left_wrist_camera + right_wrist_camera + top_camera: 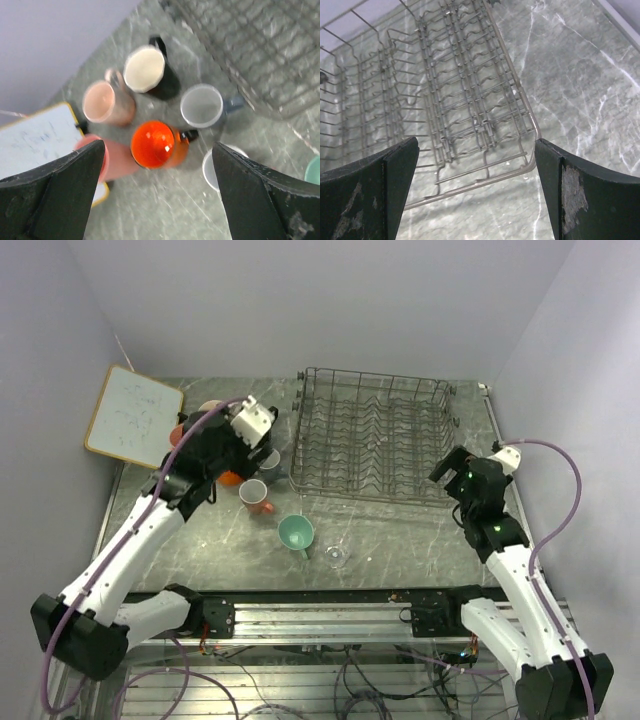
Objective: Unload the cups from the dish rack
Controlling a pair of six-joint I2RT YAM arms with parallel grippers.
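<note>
Nearest, off the near-left corner of the dish rack (375, 435): clear glass (336, 556) upright on the grey marble table (420, 540), with the mint green cup (296, 533) just left of it. Next out, the salmon mug (254, 495), left of the rack. Right gripper (475, 145) hangs over the rack's near-right corner, fingers spread wide, nothing between them. Left gripper (157, 147) hovers left of the rack above the cup cluster, fingers likewise wide apart and empty, orange mug (155, 144) straight below the gap. Around the orange mug, on the table: grey-blue mug (202, 106) on the rack side, pink tumbler (112, 160) on the side away from the rack (upright or lying, cannot tell), black mug (150, 70) and pale pink mug (102, 102) beyond. Farthest left of the rack, a wood-framed whiteboard (133, 415) sits askew.
</note>
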